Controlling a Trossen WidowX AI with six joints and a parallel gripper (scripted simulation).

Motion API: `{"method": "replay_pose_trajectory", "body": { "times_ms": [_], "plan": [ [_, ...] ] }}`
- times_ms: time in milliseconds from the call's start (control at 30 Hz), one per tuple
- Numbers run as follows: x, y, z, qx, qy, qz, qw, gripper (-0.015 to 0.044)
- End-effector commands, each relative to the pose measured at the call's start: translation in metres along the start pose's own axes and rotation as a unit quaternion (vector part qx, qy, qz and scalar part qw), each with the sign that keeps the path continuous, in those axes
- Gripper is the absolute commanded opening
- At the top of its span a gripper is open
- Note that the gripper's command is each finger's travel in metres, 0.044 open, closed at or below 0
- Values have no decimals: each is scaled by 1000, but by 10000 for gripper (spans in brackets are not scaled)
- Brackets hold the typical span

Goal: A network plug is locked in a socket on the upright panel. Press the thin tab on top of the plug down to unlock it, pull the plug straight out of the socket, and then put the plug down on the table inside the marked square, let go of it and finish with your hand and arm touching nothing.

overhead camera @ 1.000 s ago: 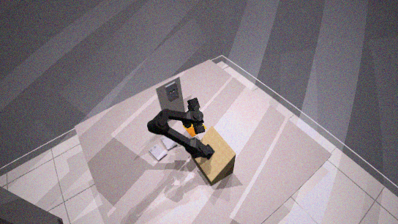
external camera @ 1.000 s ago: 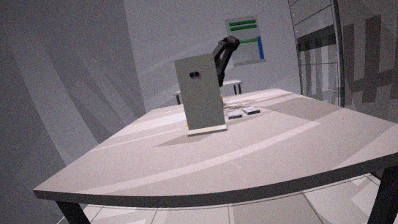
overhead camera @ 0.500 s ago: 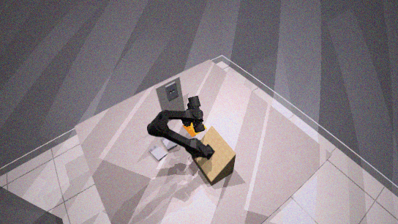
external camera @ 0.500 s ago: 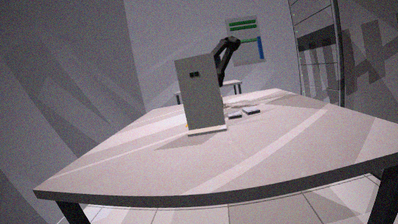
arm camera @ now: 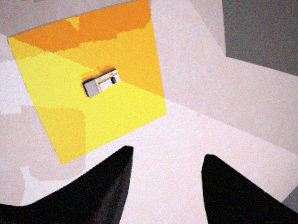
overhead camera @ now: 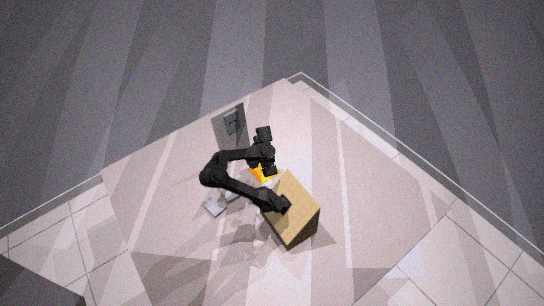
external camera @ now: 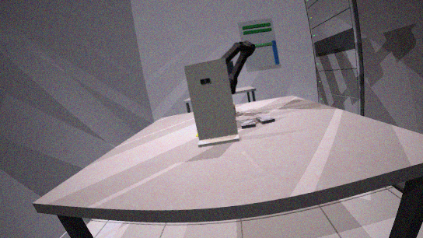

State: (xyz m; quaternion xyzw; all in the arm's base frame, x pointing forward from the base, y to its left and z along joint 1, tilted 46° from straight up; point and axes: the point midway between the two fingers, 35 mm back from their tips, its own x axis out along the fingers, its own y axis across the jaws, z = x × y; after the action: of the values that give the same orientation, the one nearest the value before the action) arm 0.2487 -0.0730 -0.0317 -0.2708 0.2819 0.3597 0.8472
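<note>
See the plug [arm camera: 101, 82] lying inside the yellow square [overhead camera: 258, 176] [external camera: 197, 134] [arm camera: 50, 115], with yellow room on every side. See the gripper [overhead camera: 262, 164] [arm camera: 168, 159] let go, fingers apart, just an open gap between.

Wooden wedge block [overhead camera: 298, 207] on table; wall poster [external camera: 256, 58] behind; equipment rack [external camera: 358, 58].

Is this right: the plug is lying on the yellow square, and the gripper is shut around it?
The gripper is not shut around the plug: the wrist view shows its fingers apart with nothing between them, and the plug beyond their tips. The plug is lying on the yellow square, as you say.
</note>
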Motion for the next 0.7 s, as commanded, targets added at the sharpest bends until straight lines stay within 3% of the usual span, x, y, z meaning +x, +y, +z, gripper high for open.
{"method": "replay_pose_trajectory", "body": {
  "times_ms": [0,667],
  "plan": [
    [-2,-3,-1,0,0,1,1000,156],
    [-56,-47,-2,-5,2,-3,1000,156]
  ]
}}
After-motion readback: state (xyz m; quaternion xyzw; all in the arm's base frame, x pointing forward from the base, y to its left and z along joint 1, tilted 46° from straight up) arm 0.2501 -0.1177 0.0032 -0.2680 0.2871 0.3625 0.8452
